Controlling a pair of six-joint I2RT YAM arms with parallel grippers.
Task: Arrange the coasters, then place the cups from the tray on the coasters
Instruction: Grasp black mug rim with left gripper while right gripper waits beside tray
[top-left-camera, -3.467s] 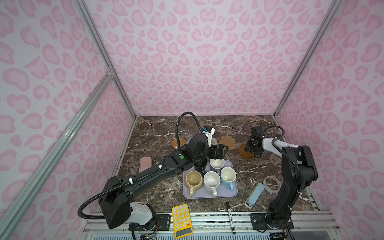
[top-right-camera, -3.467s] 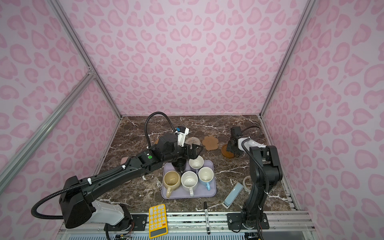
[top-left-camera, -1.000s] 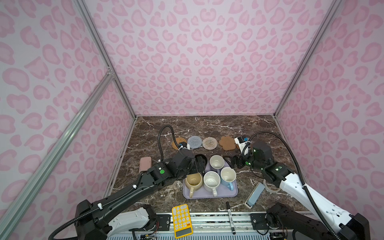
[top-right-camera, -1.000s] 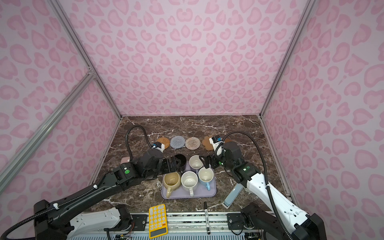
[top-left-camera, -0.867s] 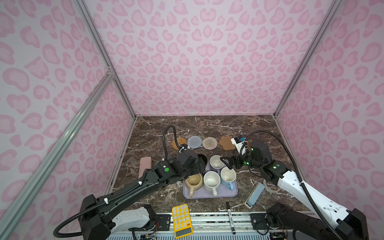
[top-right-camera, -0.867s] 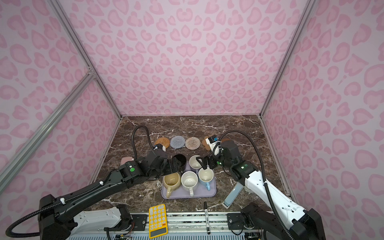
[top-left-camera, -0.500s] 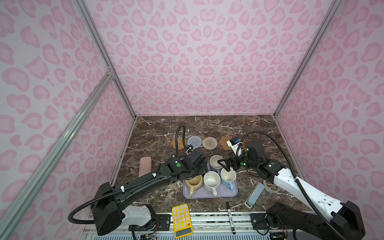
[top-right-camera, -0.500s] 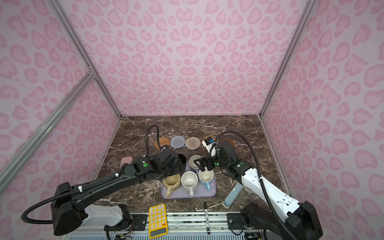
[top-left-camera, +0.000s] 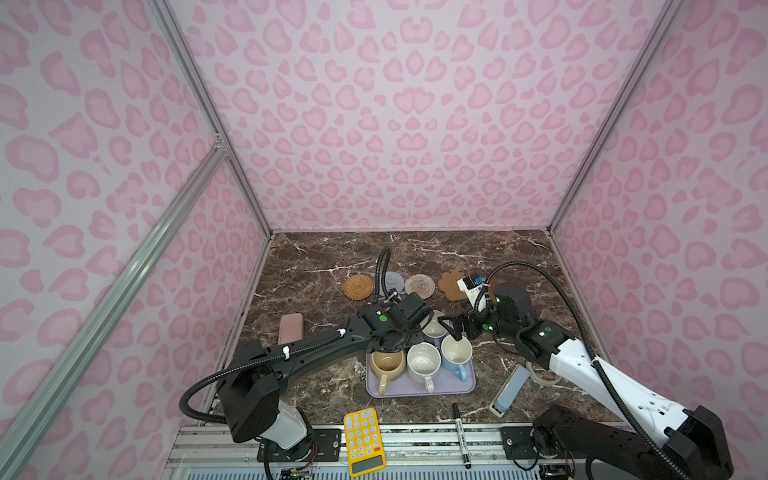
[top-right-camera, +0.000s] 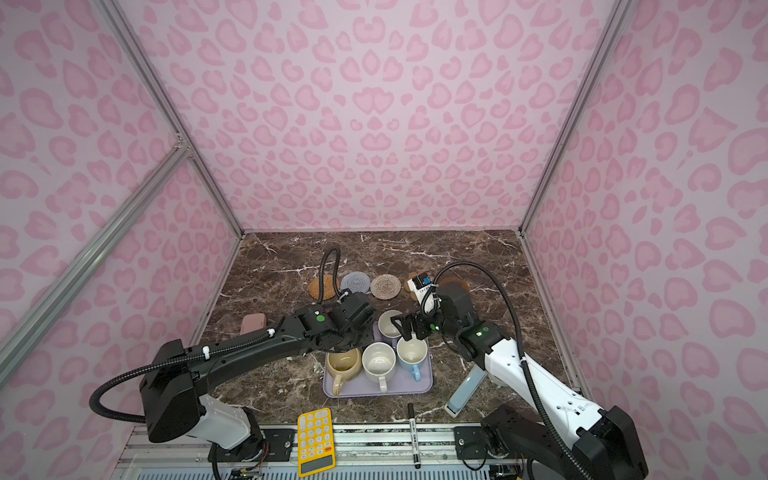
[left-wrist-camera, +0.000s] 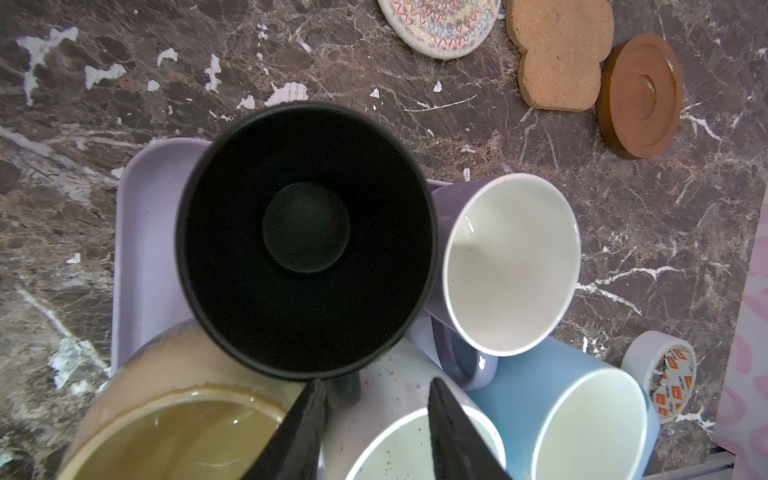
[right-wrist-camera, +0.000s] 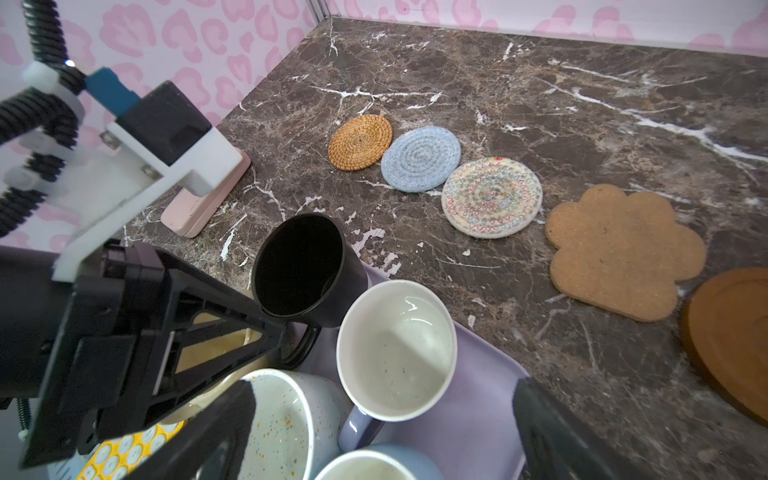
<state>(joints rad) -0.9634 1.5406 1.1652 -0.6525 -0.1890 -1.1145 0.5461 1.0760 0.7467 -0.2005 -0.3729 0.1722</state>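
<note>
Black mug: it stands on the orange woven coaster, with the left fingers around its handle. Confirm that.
Wrong on the place. The black mug is over a corner of the tray, not on the orange woven coaster, which lies bare; the right wrist view shows it. The left fingers are around its handle, as stated.

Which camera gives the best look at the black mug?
The right wrist view: the black mug shows its rim, body and handle. The left wrist view looks straight down into it, with the handle mostly hidden. In both top views the left arm hides it.
</note>
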